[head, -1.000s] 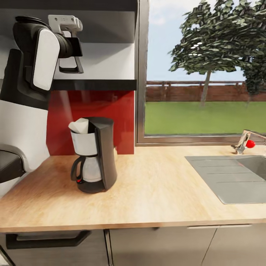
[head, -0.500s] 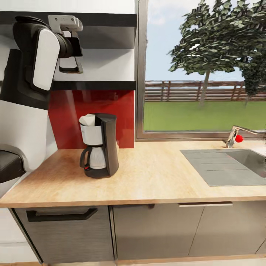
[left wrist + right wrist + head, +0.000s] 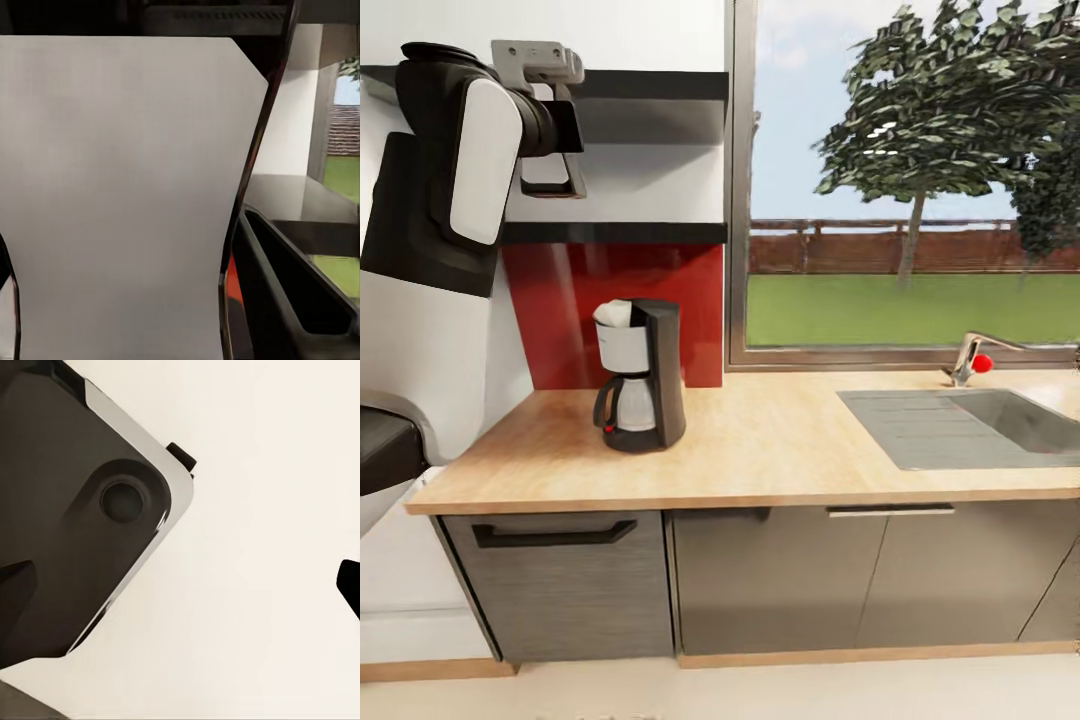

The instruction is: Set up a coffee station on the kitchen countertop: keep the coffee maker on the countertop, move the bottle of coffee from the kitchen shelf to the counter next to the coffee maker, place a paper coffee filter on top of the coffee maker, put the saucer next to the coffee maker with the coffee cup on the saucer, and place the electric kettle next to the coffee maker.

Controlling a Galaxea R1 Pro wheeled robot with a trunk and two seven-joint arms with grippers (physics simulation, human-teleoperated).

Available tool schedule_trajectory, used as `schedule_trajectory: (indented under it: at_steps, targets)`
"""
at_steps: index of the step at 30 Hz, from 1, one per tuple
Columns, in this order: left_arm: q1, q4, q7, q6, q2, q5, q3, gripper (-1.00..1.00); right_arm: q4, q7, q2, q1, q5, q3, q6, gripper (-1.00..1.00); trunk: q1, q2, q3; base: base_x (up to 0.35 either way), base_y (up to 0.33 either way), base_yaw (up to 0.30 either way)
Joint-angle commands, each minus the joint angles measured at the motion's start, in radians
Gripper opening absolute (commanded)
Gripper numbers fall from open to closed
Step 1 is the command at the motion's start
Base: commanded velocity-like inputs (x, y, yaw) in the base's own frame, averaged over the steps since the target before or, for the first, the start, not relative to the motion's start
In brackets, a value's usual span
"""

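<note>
Head view: the coffee maker (image 3: 641,376) is standing upright on the countertop (image 3: 780,455), toward its left end, in front of the red backsplash (image 3: 660,300); a white paper coffee filter (image 3: 614,313) is sitting in its top, so that step reads as done. The worktop around the machine is showing no bottle, saucer, cup or kettle, and at least three items are, by my judgement, yet to be fetched. A sink (image 3: 980,425) with its tap (image 3: 970,358) is lying at the right end, well apart from the machine, under the window (image 3: 905,180). The left arm (image 3: 455,160) is hanging folded high at the view's left, its gripper (image 3: 545,165) level with the dark wall shelves (image 3: 630,232) and well above the machine; whether the fingers are apart or together, or holding anything, I cannot tell. Left wrist view: a pale surface is blocking most of the frame, a dark shelf edge (image 3: 300,285) lying beside it; finger state not readable. Right wrist view: a dark housing (image 3: 75,525) is hanging over pale floor (image 3: 255,547); the fingers' state cannot be told. Key relation: the coffee maker is lying below and slightly right of the left gripper, so the left arm is the nearer one, and the free worktop to the machine's right is the likely placing ground.
</note>
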Motion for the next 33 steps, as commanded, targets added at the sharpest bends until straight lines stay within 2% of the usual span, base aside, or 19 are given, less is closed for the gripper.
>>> schedule_trajectory:
  at_steps: [1,8,16,19,22,28,29,33]
  targets:
    - [-0.001,-0.001,0.008,0.003,0.001,0.006,-0.003,-1.0,0.004,0.004,0.0,-0.002,-0.003,0.004,-0.007,1.0,-0.001,-0.001,-0.001,-0.289,0.0,0.0]
    - [-0.001,-0.005,0.007,0.004,0.001,0.008,-0.003,-1.0,0.003,0.004,-0.001,-0.002,-0.004,0.004,-0.007,1.0,-0.001,-0.001,-0.001,-0.105,0.0,0.0]
    - [0.009,-0.081,0.007,0.004,0.001,0.01,-0.003,-1.0,0.002,0.004,-0.001,-0.002,-0.004,0.004,-0.007,1.0,-0.001,-0.001,-0.001,-0.009,0.0,0.0]
    - [0.047,-0.14,0.007,0.004,0.001,0.01,-0.003,-1.0,0.001,0.004,-0.001,-0.002,-0.004,0.004,-0.007,1.0,-0.001,-0.001,-0.001,-0.001,0.0,0.0]
    - [0.114,-0.217,0.007,0.004,0.002,0.019,-0.002,-1.0,0.001,0.004,-0.001,-0.002,-0.004,0.004,-0.007,1.0,-0.001,-0.001,-0.001,0.0,0.0,0.0]
    - [0.211,-0.278,0.007,0.004,0.002,0.035,-0.002,-1.0,0.001,0.004,-0.001,-0.002,-0.003,0.004,-0.007,1.0,-0.001,-0.001,-0.001,0.0,0.0,0.0]
    - [0.286,-0.309,0.007,0.003,0.002,0.039,-0.003,-1.0,0.001,0.004,-0.001,-0.002,-0.003,0.004,-0.007,1.0,-0.001,-0.001,-0.001,0.0,0.0,0.0]
    - [0.33,-0.327,0.007,-0.001,0.001,0.04,-0.002,-1.0,0.001,0.004,-0.001,-0.002,-0.003,0.004,-0.007,1.0,-0.001,-0.001,-0.001,0.0,0.0,0.0]
